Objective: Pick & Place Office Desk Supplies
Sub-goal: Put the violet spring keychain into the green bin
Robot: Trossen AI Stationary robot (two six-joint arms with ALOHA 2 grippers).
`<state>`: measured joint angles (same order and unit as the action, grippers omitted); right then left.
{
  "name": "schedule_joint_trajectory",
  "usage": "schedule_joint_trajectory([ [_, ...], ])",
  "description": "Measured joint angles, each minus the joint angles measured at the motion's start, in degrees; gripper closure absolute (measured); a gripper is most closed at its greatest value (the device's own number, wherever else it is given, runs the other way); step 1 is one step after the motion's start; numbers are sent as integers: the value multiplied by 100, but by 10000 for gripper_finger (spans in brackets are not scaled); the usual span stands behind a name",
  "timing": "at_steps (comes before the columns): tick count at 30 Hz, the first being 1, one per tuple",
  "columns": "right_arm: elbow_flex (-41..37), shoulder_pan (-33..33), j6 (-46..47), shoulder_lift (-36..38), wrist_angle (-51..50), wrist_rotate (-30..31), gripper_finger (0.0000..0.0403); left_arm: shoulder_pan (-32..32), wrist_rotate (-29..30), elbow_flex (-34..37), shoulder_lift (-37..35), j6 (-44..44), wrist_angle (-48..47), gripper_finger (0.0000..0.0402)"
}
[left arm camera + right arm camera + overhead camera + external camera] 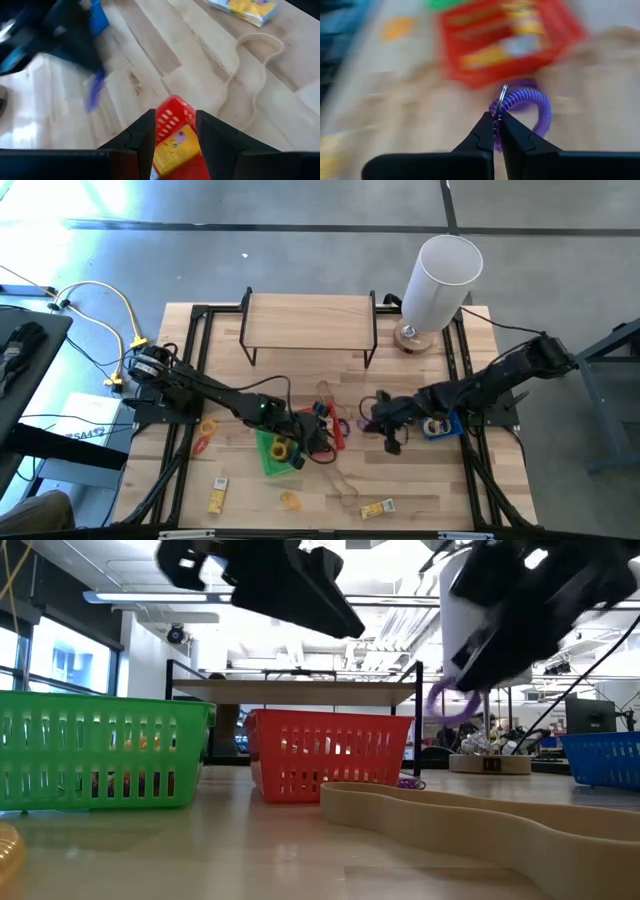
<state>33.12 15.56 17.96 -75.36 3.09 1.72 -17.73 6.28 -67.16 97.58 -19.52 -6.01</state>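
Basically, the right gripper (497,131) was pinched shut on a purple coil ring (527,110), holding it by a small metal loop at the coil's edge; in the low view the same ring (447,700) hung in the air under the dark fingers, clear of the table (430,480). From overhead that gripper (385,427) sat a bit right of table centre, arm coming in from abt 3 o'clock.

Left gripper (172,135) hung over the red basket (175,112), fingers partway apart w/ nothing between them; a yellow packet (172,150) lay inside the basket below. Overhead, it (312,420) was near table centre, arm reaching in from abt 9 o'clock.

Green basket (275,452) lay just left of the red one, at abt 7 o'clock from centre, w/ yellow rings in it. Blue basket (440,426) stood at abt 3 o'clock, under the right arm. Tan rubber band loop (345,485) lay flat at abt 6 o'clock, and filled the low view's foreground. Nearby: a yellow-white packet (377,508) at 5 o'clock, one more packet (217,492) at 7–8 o'clock, an orange ring (290,501) near the front edge, and an orange-red ring (205,432) at 9 o'clock.

Wooden shelf (308,320) stood at 12 o'clock, tall white cylinder (438,285) at abt 1–2 o'clock.
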Motion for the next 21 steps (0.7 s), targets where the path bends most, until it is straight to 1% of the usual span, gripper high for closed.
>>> schedule_joint_trajectory([
  [3, 9, 287, 3, 20, 605, -517, 398, 110, 0, 0, 0, -43, 186, 270],
  [6, 3, 476, -23, 11, 1111, -764, 399, 241, 0, -2, 2, -261, 454, 270],
  [9, 7, 570, -119, 11, 1384, -769, 399, 349, -77, -2, 2, -361, 682, 270],
  [13, 7, 596, -173, 5, 1588, -775, 399, 437, -441, -2, 2, -458, 926, 270],
  [18, 4, 572, -284, 5, 1619, -769, 399, 445, -854, -2, 2, -525, 1088, 270],
  [21, 4, 572, -321, 5, 1689, -769, 399, 445, -942, -2, 2, -603, 1193, 270],
])
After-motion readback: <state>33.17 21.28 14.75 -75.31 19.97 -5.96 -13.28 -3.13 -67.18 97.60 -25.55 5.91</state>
